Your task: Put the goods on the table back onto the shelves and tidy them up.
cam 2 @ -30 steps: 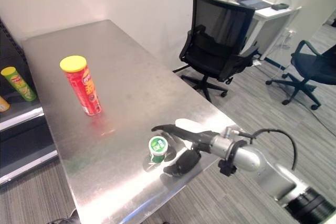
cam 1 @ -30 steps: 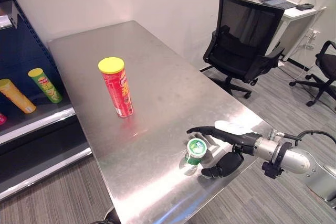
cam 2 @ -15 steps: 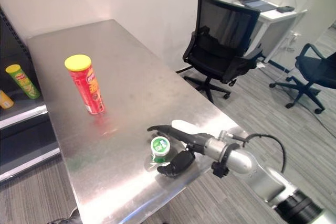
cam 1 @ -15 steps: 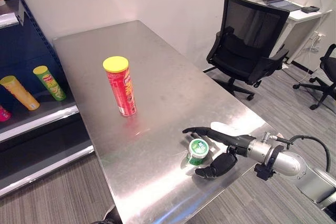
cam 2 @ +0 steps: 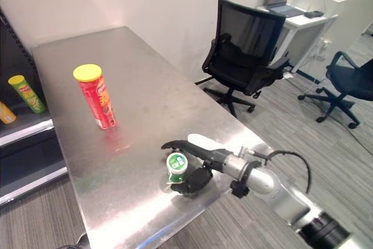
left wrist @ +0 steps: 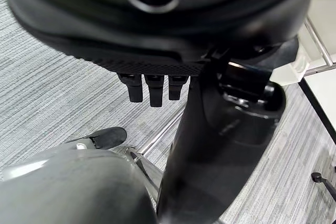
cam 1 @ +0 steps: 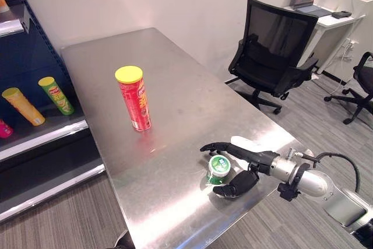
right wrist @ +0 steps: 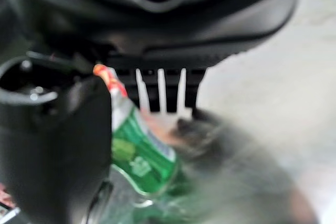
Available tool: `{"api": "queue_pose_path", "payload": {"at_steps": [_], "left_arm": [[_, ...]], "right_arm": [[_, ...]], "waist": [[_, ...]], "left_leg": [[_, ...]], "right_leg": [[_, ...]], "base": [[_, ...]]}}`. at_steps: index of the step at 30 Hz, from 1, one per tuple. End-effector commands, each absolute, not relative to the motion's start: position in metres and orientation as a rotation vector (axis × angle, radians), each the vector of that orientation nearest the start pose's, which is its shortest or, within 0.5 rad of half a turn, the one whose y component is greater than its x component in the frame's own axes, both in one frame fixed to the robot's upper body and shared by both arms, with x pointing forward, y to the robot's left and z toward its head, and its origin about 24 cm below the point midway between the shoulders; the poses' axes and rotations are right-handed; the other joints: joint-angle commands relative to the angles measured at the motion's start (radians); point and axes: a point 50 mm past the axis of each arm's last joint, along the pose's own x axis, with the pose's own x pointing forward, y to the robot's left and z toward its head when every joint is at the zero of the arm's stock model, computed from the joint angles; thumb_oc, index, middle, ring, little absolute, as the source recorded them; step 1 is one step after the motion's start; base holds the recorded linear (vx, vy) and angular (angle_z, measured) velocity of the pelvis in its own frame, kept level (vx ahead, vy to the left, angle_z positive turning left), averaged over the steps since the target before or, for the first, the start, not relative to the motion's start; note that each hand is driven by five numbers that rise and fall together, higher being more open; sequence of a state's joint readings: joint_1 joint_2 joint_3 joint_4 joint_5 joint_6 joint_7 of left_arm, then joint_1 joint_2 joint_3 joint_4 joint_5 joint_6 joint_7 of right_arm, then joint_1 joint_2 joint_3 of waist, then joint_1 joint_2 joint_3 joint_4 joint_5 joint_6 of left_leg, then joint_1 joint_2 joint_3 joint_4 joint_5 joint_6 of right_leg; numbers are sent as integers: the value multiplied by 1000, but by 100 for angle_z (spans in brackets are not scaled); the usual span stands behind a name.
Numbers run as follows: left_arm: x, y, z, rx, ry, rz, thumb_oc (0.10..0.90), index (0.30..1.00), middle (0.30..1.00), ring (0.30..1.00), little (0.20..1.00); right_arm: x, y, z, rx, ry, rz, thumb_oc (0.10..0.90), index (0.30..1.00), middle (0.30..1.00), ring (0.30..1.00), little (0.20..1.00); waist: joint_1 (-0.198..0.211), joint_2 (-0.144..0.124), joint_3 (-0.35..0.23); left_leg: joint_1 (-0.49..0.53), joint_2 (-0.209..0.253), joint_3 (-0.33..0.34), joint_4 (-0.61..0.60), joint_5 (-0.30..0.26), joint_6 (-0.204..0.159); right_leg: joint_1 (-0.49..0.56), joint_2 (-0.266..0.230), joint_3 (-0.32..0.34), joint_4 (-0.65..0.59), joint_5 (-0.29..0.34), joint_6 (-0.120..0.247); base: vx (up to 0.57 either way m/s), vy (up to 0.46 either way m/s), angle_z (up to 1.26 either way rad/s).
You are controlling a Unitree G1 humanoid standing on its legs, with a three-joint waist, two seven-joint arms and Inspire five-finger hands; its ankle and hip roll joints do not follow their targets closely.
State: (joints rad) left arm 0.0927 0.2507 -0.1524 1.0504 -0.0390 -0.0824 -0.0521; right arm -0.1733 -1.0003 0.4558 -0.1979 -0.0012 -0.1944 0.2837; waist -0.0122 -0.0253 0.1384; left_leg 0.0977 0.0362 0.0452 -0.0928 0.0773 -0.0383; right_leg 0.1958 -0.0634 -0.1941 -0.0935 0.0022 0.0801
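The small green can (cam 1: 219, 168) stands upright near the tabletop's (cam 1: 175, 86) front edge, between the right hand's (cam 1: 245, 167) fingers (cam 1: 218, 146) and thumb, which are apart and curling around it, not yet clamped. Closing evenly on its smooth, round wall, low down, would probably keep it from tipping on the slick brushed steel. Farther out stands a tall red tube (cam 1: 135, 101) with a yellow lid.

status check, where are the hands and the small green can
Right hand closing round green can at table front edge, grip not confirmed. Left hand idle off the table. Red can upright, well clear.
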Motion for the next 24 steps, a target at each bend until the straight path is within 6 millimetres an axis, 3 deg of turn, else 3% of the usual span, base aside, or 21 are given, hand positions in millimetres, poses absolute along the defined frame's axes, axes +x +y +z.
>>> {"api": "queue_pose_path", "payload": {"at_steps": [1, 15, 22, 24], "left_arm": [[101, 234, -151, 274, 1066, -34, 800, 900, 900, 900, 900], [98, 234, -152, 275, 1072, -34, 800, 900, 900, 900, 900], [102, 235, -150, 274, 1054, -29, 800, 900, 900, 900, 900], [103, 234, -150, 266, 1045, -23, 800, 900, 900, 900, 900]], "right_arm": [[253, -162, 134, -1003, -343, 820, 400, 300, 300, 300, 300], [251, -180, 138, -1048, -331, 741, 400, 300, 300, 300, 300], [252, -191, 170, -1052, -450, 616, 400, 300, 300, 300, 300], [249, -198, 198, -1029, -560, 518, 400, 300, 300, 300, 300]], "waist": [[56, -7, -31], [51, -11, -35], [43, -15, -39], [36, -16, -44]], "left_leg": [[-3, 86, 46, 6, -30, -74], [1, 86, 46, 6, -34, -74], [5, 87, 50, 6, -39, -73], [4, 88, 52, 6, -40, -72]], "right_leg": [[-4, -19, -25, 6, -36, 40], [-3, -20, -24, 6, -36, 42], [-5, -18, -18, 6, -36, 43], [-8, -17, -18, 6, -35, 43]], "base": [[0, 0, 0], [0, 0, 0], [0, 0, 0], [0, 0, 0]]}}
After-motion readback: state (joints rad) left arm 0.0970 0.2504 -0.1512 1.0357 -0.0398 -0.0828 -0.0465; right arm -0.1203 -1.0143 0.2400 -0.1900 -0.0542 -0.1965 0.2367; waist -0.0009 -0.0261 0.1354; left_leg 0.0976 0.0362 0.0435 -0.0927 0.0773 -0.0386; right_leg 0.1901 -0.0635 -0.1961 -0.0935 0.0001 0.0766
